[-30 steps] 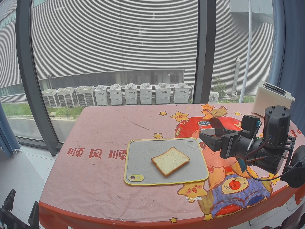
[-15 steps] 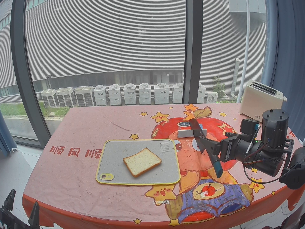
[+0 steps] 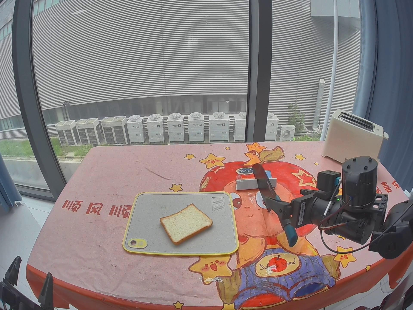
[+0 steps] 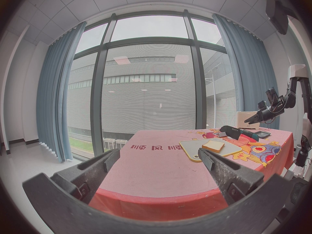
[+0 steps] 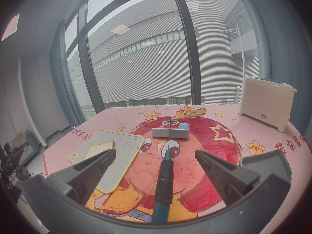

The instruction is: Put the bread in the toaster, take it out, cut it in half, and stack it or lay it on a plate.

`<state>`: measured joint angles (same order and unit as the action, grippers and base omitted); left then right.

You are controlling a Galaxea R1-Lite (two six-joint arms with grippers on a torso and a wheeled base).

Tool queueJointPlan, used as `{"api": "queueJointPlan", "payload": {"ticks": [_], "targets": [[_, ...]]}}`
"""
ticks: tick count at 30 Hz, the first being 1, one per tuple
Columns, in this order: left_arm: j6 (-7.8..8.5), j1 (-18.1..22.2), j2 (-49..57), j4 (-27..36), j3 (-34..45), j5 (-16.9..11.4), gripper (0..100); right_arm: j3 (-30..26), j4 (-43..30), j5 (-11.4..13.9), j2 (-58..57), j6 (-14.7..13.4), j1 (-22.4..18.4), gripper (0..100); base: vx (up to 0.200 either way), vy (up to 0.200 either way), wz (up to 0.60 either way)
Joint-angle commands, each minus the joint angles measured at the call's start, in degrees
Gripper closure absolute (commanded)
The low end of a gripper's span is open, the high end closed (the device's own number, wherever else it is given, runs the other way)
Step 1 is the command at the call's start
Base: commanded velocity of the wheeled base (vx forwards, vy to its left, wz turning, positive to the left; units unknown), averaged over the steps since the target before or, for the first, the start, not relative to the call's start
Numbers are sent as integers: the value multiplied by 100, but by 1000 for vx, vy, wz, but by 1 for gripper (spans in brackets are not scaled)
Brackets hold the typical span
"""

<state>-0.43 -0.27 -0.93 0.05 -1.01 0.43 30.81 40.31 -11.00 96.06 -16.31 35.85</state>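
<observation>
A slice of bread (image 3: pixel 186 223) lies flat on the grey, yellow-rimmed cutting board (image 3: pixel 150 212). To the board's right a knife (image 3: pixel 282 214) with a dark blade and teal handle lies with its blade propped on a small grey rest (image 3: pixel 247 183). My right gripper (image 3: pixel 275 203) hovers open just above the knife's handle. In the right wrist view the knife (image 5: pixel 165 179) runs between its spread fingers (image 5: pixel 97 163) without touching them. The cream toaster (image 3: pixel 352 136) stands at the table's far right corner. My left gripper (image 4: pixel 159 166) is open and empty, low, off the table's front left corner.
A dark grey plate (image 5: pixel 269 161) sits on the table near its right edge, beside the right arm. A pink printed cloth (image 3: pixel 129 173) covers the table. A window wall runs behind the far edge. Bare cloth lies left of and behind the board.
I have shifted to the right, so the table and board slid left in the picture. My right arm has edged slightly left and lower over the knife, still open. The bread has not moved.
</observation>
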Motion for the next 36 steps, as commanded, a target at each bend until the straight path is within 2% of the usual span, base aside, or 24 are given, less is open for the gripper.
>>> {"api": "queueJointPlan", "payload": {"ticks": [1,18,25,36], "targets": [[-1,0,84,-5,101,1,0,-57,3,1,229,5,27,0,0,0,0],[-1,0,84,4,101,1,0,-127,12,-17,536,5,36,0,0,0,0],[-1,0,84,4,101,1,0,-127,55,-184,659,5,45,0,0,0,0],[-1,0,84,4,101,1,0,-127,64,-263,791,-4,62,0,0,0,0]]}}
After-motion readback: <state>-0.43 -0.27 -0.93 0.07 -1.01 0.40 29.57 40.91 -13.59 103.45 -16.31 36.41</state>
